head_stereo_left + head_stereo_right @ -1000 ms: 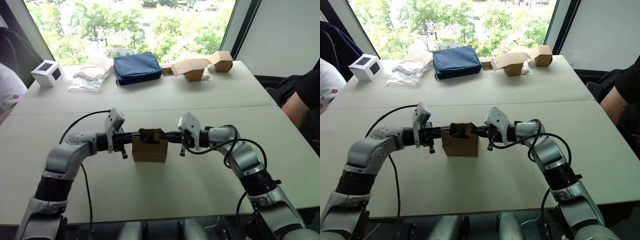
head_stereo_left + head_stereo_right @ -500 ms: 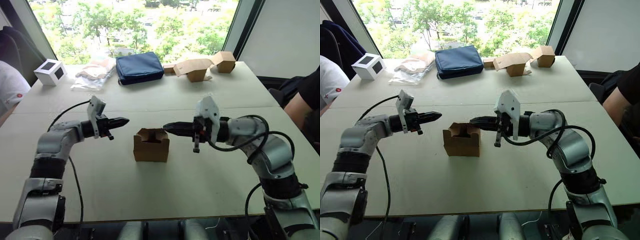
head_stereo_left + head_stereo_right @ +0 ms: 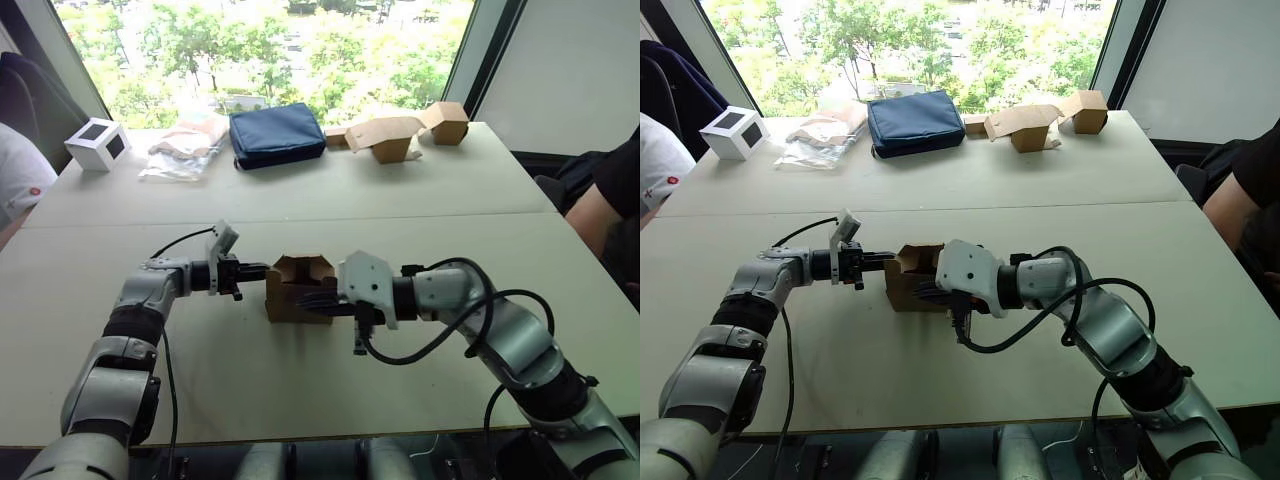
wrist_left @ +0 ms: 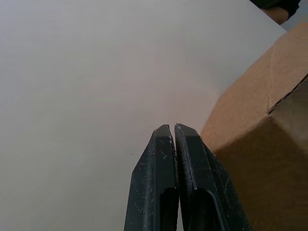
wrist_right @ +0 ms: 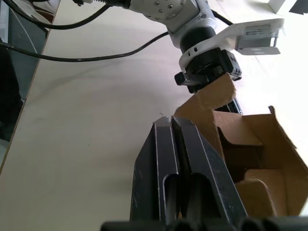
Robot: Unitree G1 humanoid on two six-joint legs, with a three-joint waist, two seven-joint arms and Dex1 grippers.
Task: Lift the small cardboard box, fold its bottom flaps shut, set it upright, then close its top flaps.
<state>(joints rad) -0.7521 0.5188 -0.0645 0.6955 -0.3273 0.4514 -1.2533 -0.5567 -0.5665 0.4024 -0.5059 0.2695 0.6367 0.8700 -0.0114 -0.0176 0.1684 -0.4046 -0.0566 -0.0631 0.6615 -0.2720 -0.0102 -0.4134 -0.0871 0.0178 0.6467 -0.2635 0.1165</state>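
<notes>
While both pairs of fingers stay pressed together, the left gripper (image 3: 262,270) and right gripper (image 3: 303,299) flank the small cardboard box (image 3: 300,290)

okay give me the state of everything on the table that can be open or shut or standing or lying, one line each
small cardboard box: upright on the table, top open.
top flaps: side ones bent inward, not yet closed.
left gripper: jaws shut, tip at the box's side.
right gripper: jaws shut, against the box's front.
navy pouch: lying flat, closed.
white cube: standing upright.
tan boxes: flaps loose, open.
</notes>
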